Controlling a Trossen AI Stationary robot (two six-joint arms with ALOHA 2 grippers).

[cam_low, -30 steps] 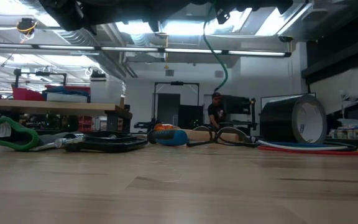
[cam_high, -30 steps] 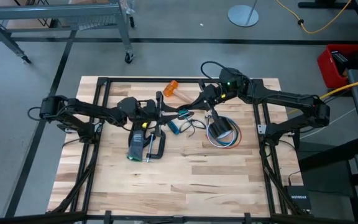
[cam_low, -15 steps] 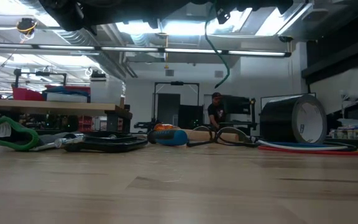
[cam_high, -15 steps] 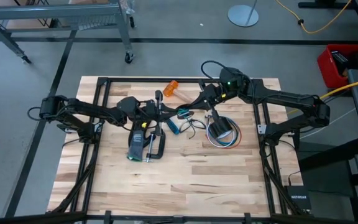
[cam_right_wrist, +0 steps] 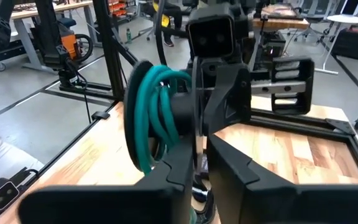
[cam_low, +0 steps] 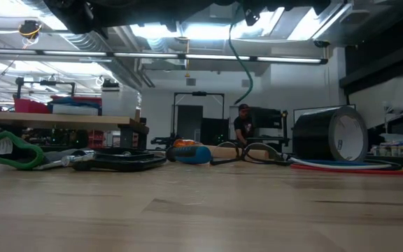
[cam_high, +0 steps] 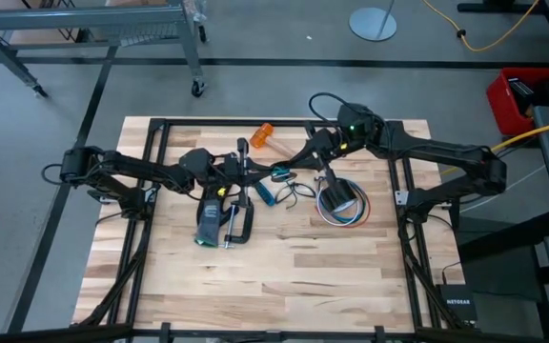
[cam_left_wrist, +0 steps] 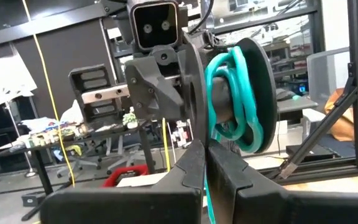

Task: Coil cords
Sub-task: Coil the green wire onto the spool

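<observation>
- Roughly mid-table, the left gripper [cam_left_wrist: 202, 146] has its fingers pressed together. A thin strand of the teal cord [cam_left_wrist: 235, 99] runs up between them, so I judge it pinched there.
- Just past those fingertips the cord sits in several stacked loops, hanging in the air between the two grippers and clear of the table [cam_high: 284, 276].
- The right gripper [cam_right_wrist: 197, 146] faces the left one across the coil. Its fingers stand a narrow way apart, with the loops just ahead of their tips.
- To do the step well, I'd say: hold the left pinch firm as the anchor. Let the right fingers take the strand close to the coil and lay each turn flat beside the one before it. Leave no slack tail to drag the loops open.
- What the loops are wound on is a black spool with round flanges, held between the grippers.
- Whether the right fingers touch the cord at all, I cannot tell.
- The cord's free end hangs in the air. From the low camera only one strand shows, dropping from above.
- A pair of black-framed glasses [cam_high: 300, 193] and the bundle of wires [cam_low: 341, 166] lie on the table below and beyond the right fingers, the wires not yet dealt with by the look of it.
</observation>
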